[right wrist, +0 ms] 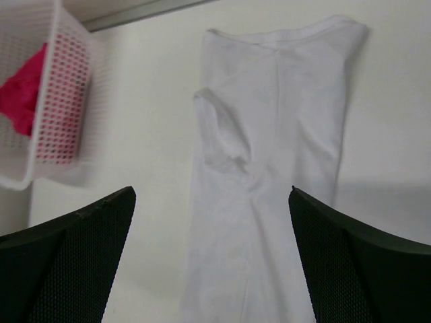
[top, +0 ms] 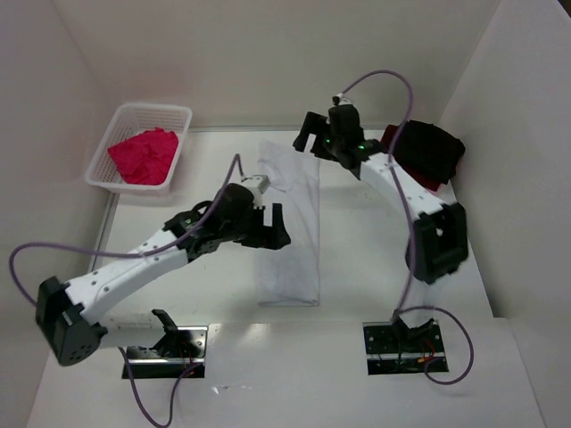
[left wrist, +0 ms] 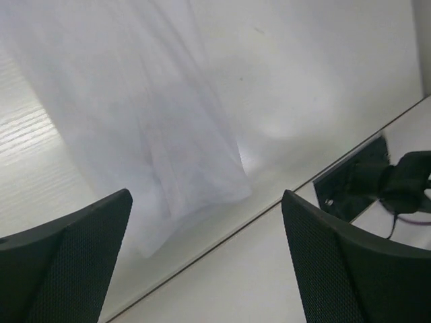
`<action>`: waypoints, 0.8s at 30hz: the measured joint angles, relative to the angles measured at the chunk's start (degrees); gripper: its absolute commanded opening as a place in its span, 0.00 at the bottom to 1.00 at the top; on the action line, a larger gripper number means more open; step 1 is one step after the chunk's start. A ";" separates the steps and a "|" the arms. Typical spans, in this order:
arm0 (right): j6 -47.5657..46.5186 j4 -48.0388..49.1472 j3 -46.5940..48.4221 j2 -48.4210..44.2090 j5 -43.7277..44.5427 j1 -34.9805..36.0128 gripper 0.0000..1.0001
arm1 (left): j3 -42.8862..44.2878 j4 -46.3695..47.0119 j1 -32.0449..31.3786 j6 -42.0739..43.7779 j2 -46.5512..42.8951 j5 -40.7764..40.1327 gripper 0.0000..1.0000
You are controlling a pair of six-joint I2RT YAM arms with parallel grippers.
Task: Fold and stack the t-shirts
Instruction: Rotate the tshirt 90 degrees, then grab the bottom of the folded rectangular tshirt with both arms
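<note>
One t-shirt [top: 299,267] lies between basket [top: 129,185], left, and t-shirt pile [top: 433,152], right

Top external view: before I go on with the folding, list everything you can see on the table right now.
white t-shirt: one, white, lying flat as a long strip mid-table
pink t-shirt: one, bright pink, bunched in the basket
black t-shirt: one, black, far right corner, on top of the dark red one
dark red t-shirt: one, dark red, only its edges show under the black
basket: one, white lattice, far left corner
table: one, white
left gripper: one, black fingers, open and empty, above the white t-shirt's left edge
right gripper: one, black fingers, open and empty, above the white t-shirt's collar end
</note>
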 measured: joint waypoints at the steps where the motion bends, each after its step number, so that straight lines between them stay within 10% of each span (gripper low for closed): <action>1: 0.52 1.53 -4.42 -5.55 -0.31 -0.02 1.00 | -1.20 0.15 0.48 -1.03 -3.34 -0.76 0.99; 13: 18.95 -2.71 -55.78 -38.69 -2.08 14.29 0.87 | -16.04 -2.99 2.82 -11.45 -8.66 -0.28 0.99; 24: 36.06 -5.90 -66.49 -47.34 -3.93 29.22 0.79 | -22.25 -0.50 4.46 -12.79 -5.01 8.70 0.91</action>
